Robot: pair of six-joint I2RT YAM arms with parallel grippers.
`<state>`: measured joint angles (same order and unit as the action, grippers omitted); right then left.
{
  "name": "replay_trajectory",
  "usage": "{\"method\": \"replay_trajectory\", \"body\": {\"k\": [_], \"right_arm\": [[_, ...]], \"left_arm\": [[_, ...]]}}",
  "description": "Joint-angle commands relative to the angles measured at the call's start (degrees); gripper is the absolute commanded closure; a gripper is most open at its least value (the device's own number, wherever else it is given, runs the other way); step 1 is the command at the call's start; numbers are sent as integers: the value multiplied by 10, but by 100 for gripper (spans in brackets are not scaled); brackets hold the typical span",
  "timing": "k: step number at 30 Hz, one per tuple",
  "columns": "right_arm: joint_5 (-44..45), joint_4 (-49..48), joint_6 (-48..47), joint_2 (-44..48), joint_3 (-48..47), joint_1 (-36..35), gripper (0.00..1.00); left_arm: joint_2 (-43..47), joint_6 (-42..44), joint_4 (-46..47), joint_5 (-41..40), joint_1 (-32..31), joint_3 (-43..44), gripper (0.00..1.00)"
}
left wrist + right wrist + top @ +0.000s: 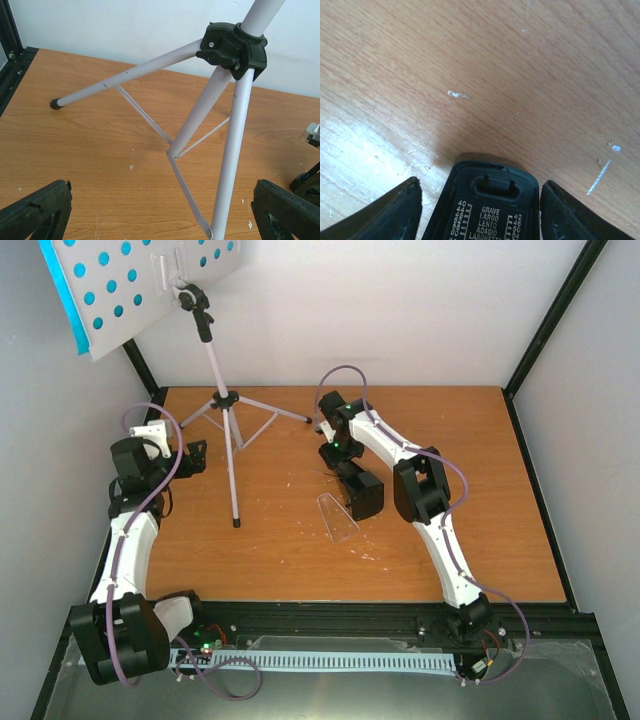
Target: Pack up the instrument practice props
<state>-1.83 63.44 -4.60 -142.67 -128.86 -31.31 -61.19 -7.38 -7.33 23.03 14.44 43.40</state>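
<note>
The white tripod music stand (226, 440) stands at the table's back left. Its hole-punched desk (140, 280) is tilted at the top, with cyan sheet-music pages (62, 285) showing at its edge and through the holes. My left gripper (195, 458) is open just left of the tripod. In the left wrist view one stand leg (232, 150) rises between the spread fingers (35, 212). My right gripper (480, 200) is closing on the black metronome (492, 207), whose tempo scale faces the camera. The metronome (364, 495) is at mid-table. Its clear cover (338, 517) lies loose beside it.
Black frame rails (545, 445) and white walls close in the wooden table (480, 500) at the back and sides. A light-blue slotted strip (330, 660) runs along the front between the arm bases. The tripod's black hub (235, 47) and splayed legs spread over the back left.
</note>
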Motion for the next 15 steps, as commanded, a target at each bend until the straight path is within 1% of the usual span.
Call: {"method": "replay_trajectory", "body": {"k": [1, 7, 13, 15], "right_arm": [[21, 3, 2, 18, -18, -8, 39], [31, -10, 13, 56, -7, -8, 45], [47, -41, 32, 119, 32, -8, 50], [54, -56, 37, 140, 60, -8, 53]], "left_arm": [[14, 14, 2, -5, -1, 21, 1], [18, 11, 3, 0, -1, 21, 1], [19, 6, 6, 7, -1, 20, 1], [20, 6, 6, 9, -1, 19, 1]]}}
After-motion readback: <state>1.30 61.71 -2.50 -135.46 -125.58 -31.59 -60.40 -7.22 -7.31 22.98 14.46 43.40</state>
